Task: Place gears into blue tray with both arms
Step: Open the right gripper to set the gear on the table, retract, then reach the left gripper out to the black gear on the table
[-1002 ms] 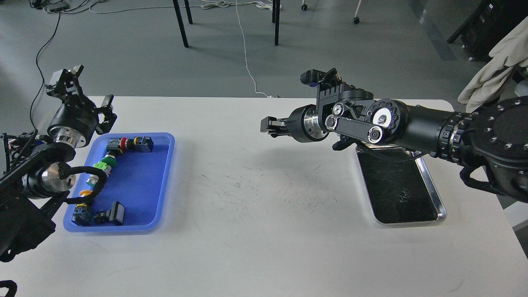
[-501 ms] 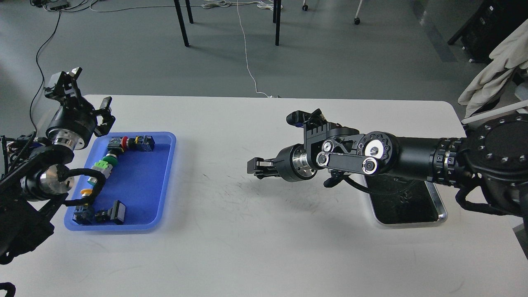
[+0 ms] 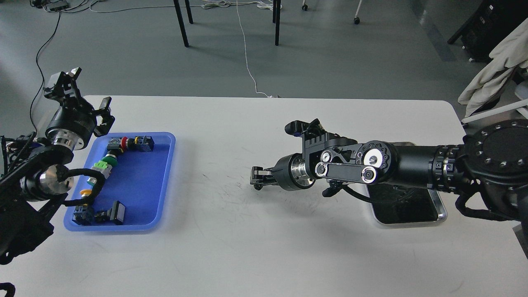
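Hard to make out at the right gripper (image 3: 259, 181): fingers seen nearly end-on, low over the white table (image 3: 264, 247), tips close together, with a small dark toothed bit at the lower tip that may be a gear (image 3: 257, 188); cannot tell whether clamped on it or merely above it, nor how far parted. Partly hidden behind the right arm (image 3: 404, 167): a shiny metal tray (image 3: 441, 208) with a dark inner surface, only its near end and right rim showing; faint marks on that surface, too blurred to name. Cut off at the left edge: the bulk of the left arm (image 3: 37, 181), its cable looping over the near-left part of the blue tray (image 3: 165, 181).

Left gripper (image 3: 78, 97) raised beyond the far-left corner of the blue tray, fingers spread wide apart, nothing between them. In the blue tray, push-button switches (image 3: 111, 159) with red, green and yellow caps laid in a curved row along the left side; no gear to be told apart among them. The possible gear at the right gripper's tips sits near the middle of the table, well apart from the blue tray, between it and the metal tray.
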`<action>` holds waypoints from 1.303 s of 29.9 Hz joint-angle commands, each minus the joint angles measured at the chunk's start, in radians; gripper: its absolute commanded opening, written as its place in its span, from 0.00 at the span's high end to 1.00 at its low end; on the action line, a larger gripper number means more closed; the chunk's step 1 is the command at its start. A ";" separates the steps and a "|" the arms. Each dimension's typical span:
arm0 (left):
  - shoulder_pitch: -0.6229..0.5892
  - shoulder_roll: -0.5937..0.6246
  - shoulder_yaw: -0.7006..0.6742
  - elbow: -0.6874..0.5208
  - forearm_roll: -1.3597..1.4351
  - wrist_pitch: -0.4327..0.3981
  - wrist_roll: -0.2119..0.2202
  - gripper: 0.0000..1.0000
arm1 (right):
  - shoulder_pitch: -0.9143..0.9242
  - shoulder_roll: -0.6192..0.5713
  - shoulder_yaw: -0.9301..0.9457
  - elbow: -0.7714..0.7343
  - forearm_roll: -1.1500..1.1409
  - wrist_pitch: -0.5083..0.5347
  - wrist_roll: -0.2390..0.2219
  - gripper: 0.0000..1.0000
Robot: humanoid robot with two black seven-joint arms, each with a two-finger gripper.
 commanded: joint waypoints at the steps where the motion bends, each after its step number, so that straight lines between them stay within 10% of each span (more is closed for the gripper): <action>1: 0.000 0.000 0.001 0.001 0.002 0.002 0.000 0.02 | 0.000 0.000 0.051 -0.028 0.000 -0.001 0.001 0.12; 22: 0.002 0.030 0.006 -0.099 0.120 0.028 0.011 0.02 | -0.087 0.000 0.716 -0.392 0.016 0.022 0.002 0.06; 32: 0.002 0.060 0.197 -0.383 0.470 0.183 0.011 0.02 | -0.325 -0.314 1.279 -0.389 0.259 0.094 0.002 0.03; 39: 0.006 0.047 0.308 -0.510 0.923 0.188 0.009 0.02 | -0.486 -0.452 1.332 -0.384 0.459 0.215 0.006 0.03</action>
